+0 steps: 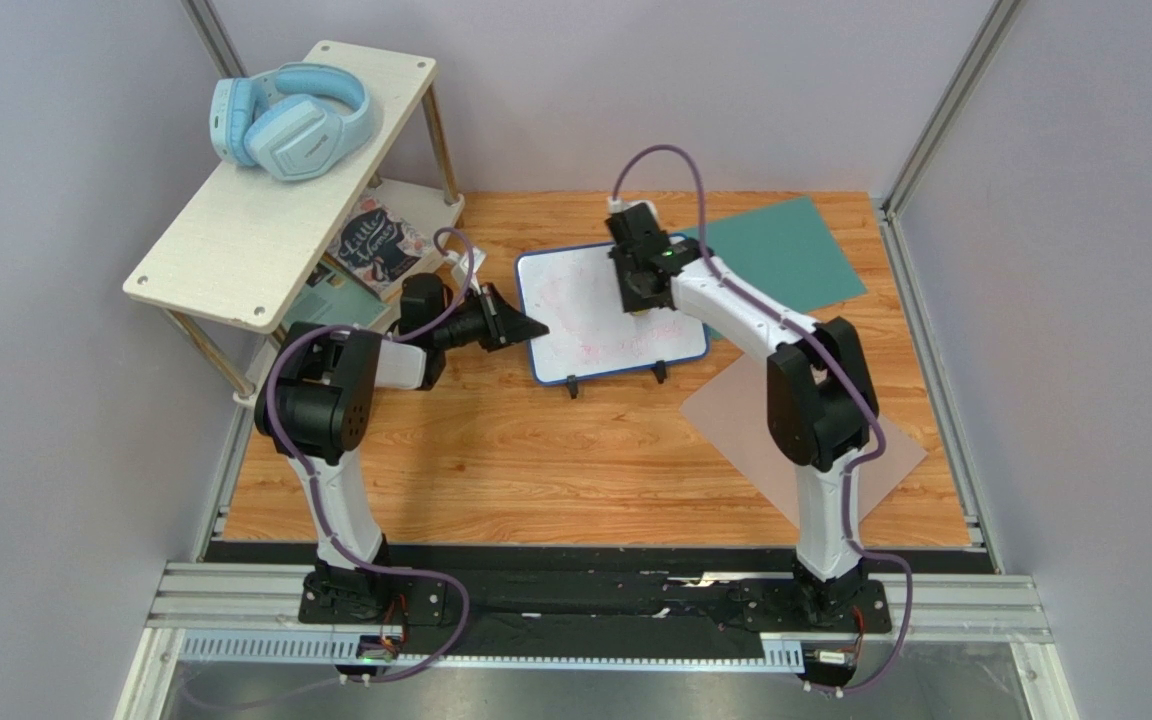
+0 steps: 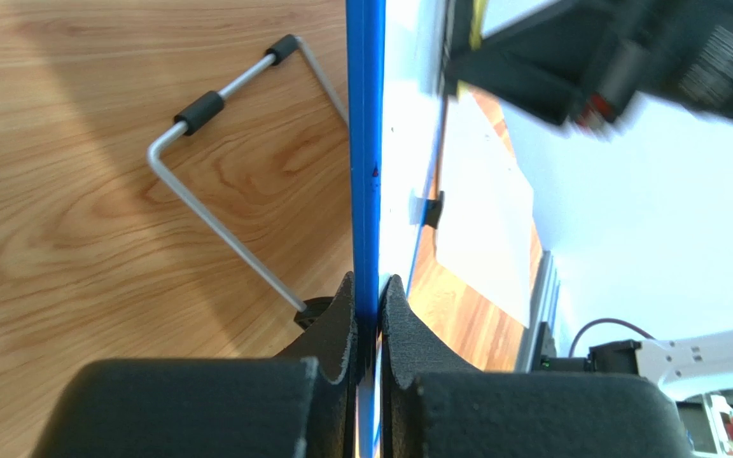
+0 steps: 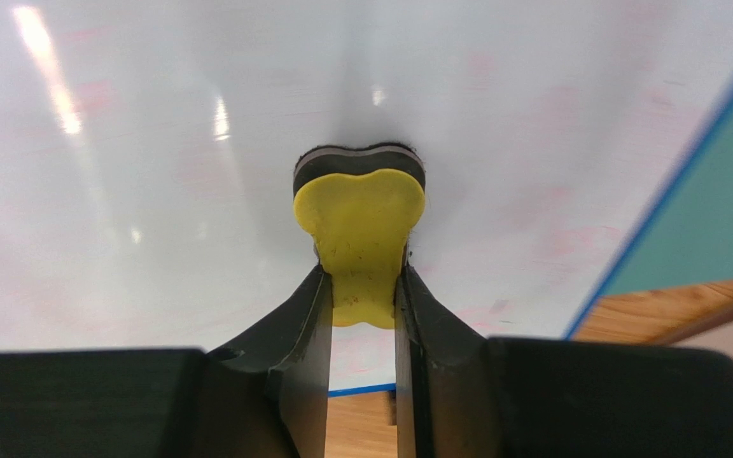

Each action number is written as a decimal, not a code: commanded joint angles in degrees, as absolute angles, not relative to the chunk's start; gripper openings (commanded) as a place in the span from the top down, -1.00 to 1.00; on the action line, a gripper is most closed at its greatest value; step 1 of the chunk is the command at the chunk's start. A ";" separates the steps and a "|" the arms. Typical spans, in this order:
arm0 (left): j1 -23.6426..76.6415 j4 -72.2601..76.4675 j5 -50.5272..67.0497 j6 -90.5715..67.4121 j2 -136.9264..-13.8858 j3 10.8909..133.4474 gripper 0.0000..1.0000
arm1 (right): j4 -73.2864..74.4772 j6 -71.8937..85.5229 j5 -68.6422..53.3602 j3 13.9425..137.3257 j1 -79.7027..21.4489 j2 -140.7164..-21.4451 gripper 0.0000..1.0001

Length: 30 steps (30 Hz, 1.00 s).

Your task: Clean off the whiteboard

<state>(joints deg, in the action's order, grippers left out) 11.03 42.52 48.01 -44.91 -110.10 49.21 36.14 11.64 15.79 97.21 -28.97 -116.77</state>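
The whiteboard point(image 1: 597, 308), white with a blue frame and faint pink scribbles, lies tilted on the wooden table. My left gripper point(image 1: 525, 327) is shut on its left edge; in the left wrist view the blue frame point(image 2: 366, 172) runs between the fingers, and the gripper point(image 2: 368, 298) clamps it. My right gripper point(image 1: 642, 285) is over the board's upper right part, shut on a yellow eraser point(image 3: 361, 234) with a black felt face, pressed against the white surface point(image 3: 150, 191). Pink smears show near the eraser.
A teal sheet point(image 1: 778, 248) lies behind the board at the right. A grey-brown sheet point(image 1: 748, 428) lies under the right arm. A tilted white shelf point(image 1: 282, 180) with blue headphones point(image 1: 289, 120) stands at the back left. The board's wire stand point(image 2: 217, 200) shows underneath.
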 commanded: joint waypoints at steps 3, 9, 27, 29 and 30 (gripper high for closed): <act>11.16 39.11 43.95 -39.64 -110.21 48.69 1.00 | 32.62 15.82 16.62 88.25 -19.60 -122.26 1.00; 11.16 39.11 44.03 -39.64 -110.39 48.78 1.00 | 32.35 15.47 13.72 85.52 -22.06 -121.03 1.00; 11.16 39.29 45.00 -39.81 -111.18 49.48 1.00 | 30.76 8.97 7.21 101.24 -28.21 -121.55 1.00; 11.16 39.29 45.09 -39.81 -111.27 49.48 1.00 | 30.94 8.44 6.86 104.14 -28.91 -122.43 1.00; 11.16 39.29 45.17 -39.81 -111.27 49.48 1.00 | 31.55 7.83 6.59 105.02 -28.92 -122.69 1.00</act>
<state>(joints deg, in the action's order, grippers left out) 10.96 42.59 48.51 -46.04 -109.03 50.00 37.47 8.73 17.63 99.55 -25.08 -119.61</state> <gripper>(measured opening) 0.030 0.263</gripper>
